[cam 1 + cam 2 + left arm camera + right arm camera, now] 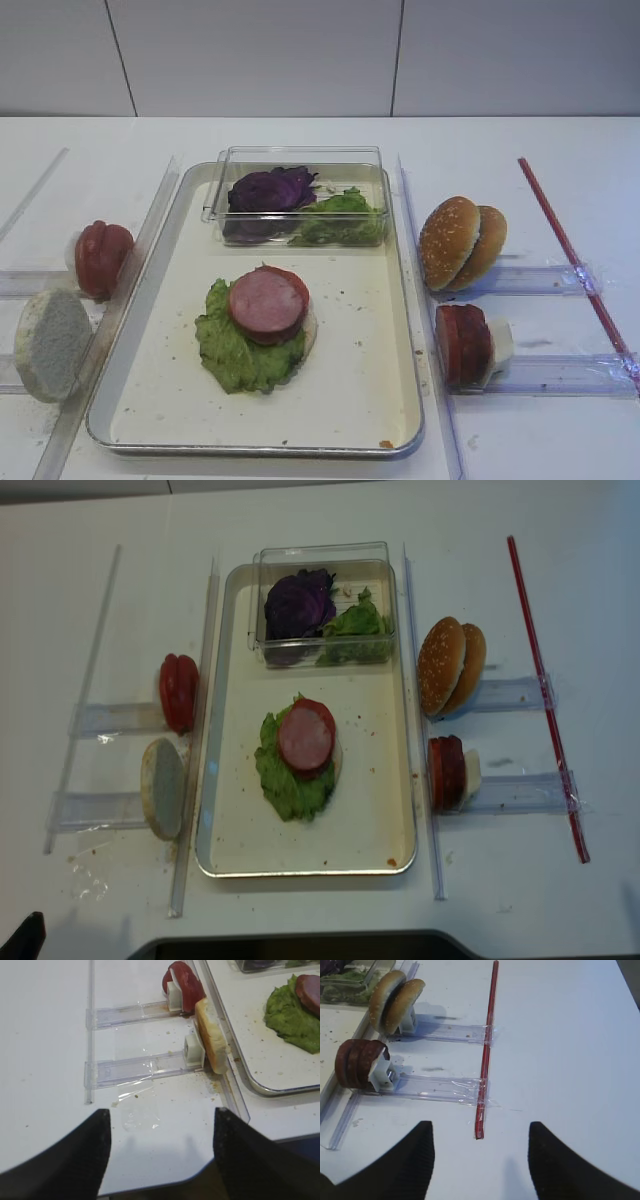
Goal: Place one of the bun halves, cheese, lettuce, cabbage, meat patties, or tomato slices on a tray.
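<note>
Holding a stack of lettuce (240,345), a tomato slice and a meat patty (266,303), the tray (352,410) also carries a clear box (295,160) of purple cabbage (270,190) and more lettuce. Upright sesame bun halves (460,243) and spare patties (462,345) stand right of it, tomato slices (101,257) and a pale bun half (52,342) left. Both the right gripper (480,1155) and left gripper (160,1145) hang over bare table, jaws apart, empty.

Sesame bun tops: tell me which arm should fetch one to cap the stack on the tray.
Right, probably. The sesame bun halves stand in a rack right of the tray, and the right gripper, jaws open, already faces them. The left gripper looks at the pale bun half on the left side.
</note>
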Controlling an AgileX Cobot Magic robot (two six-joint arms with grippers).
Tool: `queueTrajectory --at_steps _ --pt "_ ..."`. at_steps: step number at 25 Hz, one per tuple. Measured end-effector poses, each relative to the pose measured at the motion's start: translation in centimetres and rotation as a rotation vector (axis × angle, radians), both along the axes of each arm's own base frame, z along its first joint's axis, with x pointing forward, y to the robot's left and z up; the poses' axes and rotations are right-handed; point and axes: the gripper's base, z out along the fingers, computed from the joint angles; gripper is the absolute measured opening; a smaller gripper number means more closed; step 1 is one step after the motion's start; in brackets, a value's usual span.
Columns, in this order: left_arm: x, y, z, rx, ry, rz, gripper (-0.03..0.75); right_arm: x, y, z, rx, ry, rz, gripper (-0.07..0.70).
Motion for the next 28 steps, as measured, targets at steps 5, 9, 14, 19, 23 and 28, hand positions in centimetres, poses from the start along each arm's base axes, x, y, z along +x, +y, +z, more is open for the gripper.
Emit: queueTrajectory --at_steps 5,9,14,19,23,28 --pt "0.00 0.00 0.00 0.000 0.000 0.000 0.407 0.00 0.00 0.00 0.000 0.000 0.000 0.436" --pt "0.00 0.00 0.00 0.000 0.000 0.000 0.407 0.00 0.00 0.00 0.000 0.000 0.000 0.436" --pt "0.00 0.00 0.00 0.000 0.000 0.000 0.407 0.00 0.00 0.00 0.000 0.000 0.000 0.436" --pt "0.00 0.00 0.00 0.000 0.000 0.000 0.407 0.00 0.00 0.00 0.000 0.000 0.000 0.436" --pt "0.00 0.00 0.00 0.000 0.000 0.000 0.407 0.00 0.00 0.00 0.000 0.000 0.000 0.436" --pt "0.00 0.00 0.00 0.000 0.000 0.000 0.407 0.00 0.00 0.00 0.000 0.000 0.000 0.436"
